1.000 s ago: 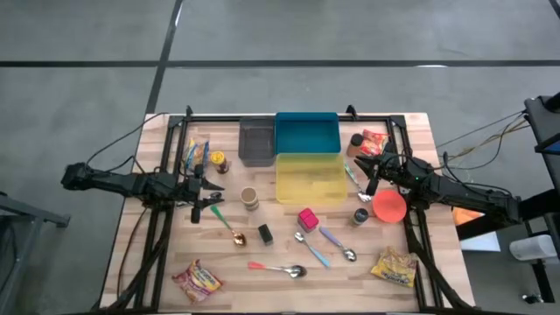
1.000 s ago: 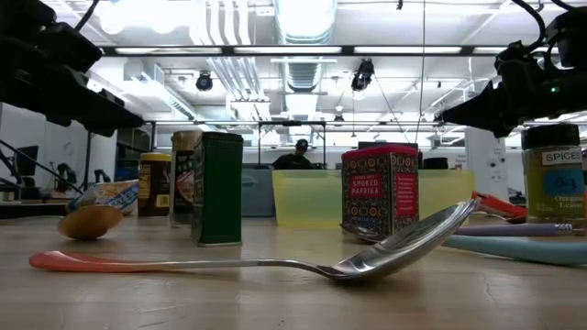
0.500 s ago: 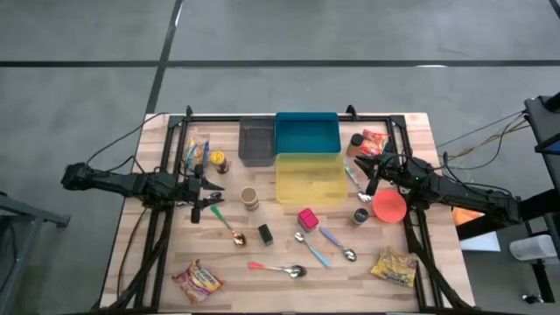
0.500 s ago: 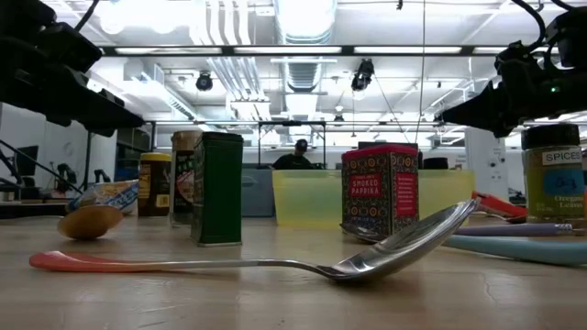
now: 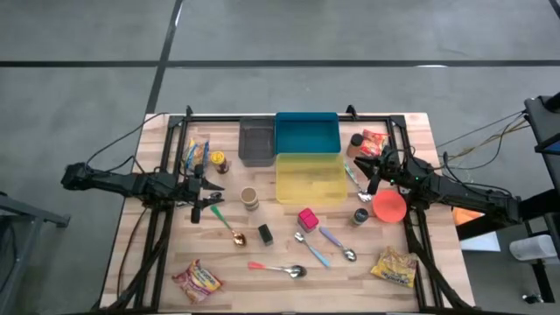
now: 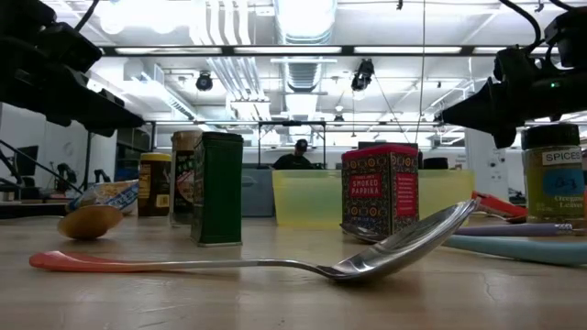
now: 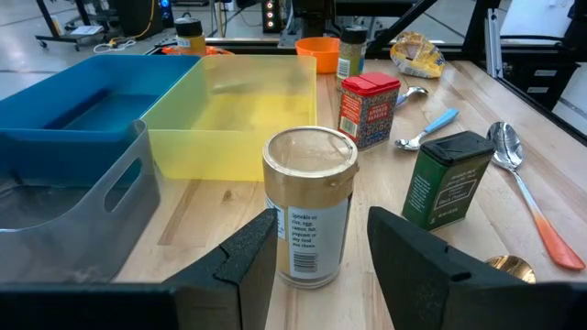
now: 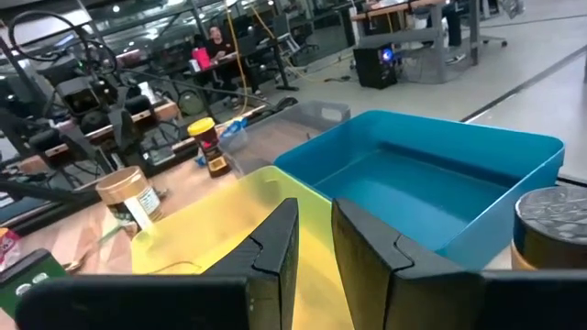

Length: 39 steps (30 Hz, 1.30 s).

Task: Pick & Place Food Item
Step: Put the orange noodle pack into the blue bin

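- Hovering over the table's [image 5: 411, 131] left side, left gripper [image 7: 316, 252] has its jaws parted and empty; a tan-lidded jar [image 7: 307, 206] stands straight ahead, just beyond the fingertips [image 7: 252, 252].
- Green tin [image 7: 448, 188] and red paprika tin [image 7: 367, 110] stand beyond the jar, off to one side.
- Right gripper [image 8: 312, 243] hangs beside the yellow bin [image 5: 311, 179], jaws nearly together, nothing between them.
- Blue bin [image 8: 431, 188] sits just past the yellow one.
- Snack packet [image 5: 394, 265] lies near the table's front edge, well apart from both grippers.

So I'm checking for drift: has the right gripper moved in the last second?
Barely, if at all: in the high view the right gripper sits beside the yellow bin, as before.
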Available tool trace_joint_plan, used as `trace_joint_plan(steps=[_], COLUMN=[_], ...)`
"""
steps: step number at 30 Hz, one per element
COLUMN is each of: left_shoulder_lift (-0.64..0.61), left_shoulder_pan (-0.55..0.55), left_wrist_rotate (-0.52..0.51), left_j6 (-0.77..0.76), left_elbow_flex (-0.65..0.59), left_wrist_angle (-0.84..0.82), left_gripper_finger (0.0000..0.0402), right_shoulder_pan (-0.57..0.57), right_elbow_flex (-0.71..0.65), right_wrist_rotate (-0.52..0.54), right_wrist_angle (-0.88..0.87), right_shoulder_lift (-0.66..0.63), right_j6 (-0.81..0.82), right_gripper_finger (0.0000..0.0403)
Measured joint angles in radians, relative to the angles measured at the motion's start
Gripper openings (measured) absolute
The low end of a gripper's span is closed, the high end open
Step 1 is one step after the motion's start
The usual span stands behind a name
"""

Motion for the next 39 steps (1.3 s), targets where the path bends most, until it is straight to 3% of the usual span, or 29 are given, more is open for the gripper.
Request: trace_joint_plan(steps=[12,17,21,25,33,39], left_shoulder_lift=[0.0,0.0,-0.001,-0.001,0.0,0.0], left_shoulder_pan=[0.0,0.0,0.0,0.0,0.0,0.0], left_wrist_rotate=[0.0,0.0,0.0,0.0,0.0,0.0], left_j6=[0.0,0.0,0.0,0.0,0.0,0.0], left_elbow_flex=[0.0,0.0,0.0,0.0,0.0,0.0], left_wrist_angle=[0.0,0.0,-0.001,-0.001,-0.001,-0.002], left_gripper_finger=[0.0173,0.0173,0.0173,0.0173,0.0173,0.0173], right_shoulder_pan=[0.0,0.002,0.002,0.002,0.002,0.002], right_elbow_flex=[0.0,0.0,0.0,0.022,0.253,0.522], right_wrist_rotate=[-0.021,-0.235,-0.227,-0.186,-0.137,-0.134], right_wrist_angle=[-0.004,-0.021,-0.016,-0.007,-0.145,-0.484], right_shoulder_lift=[0.0,0.014,0.04,0.092,0.306,0.506], right_j6=[-0.009,-0.108,-0.157,-0.08,-0.094,-0.357], right_gripper_finger=[0.0069,0.0069,0.0069,0.0069,0.0069,0.0069])
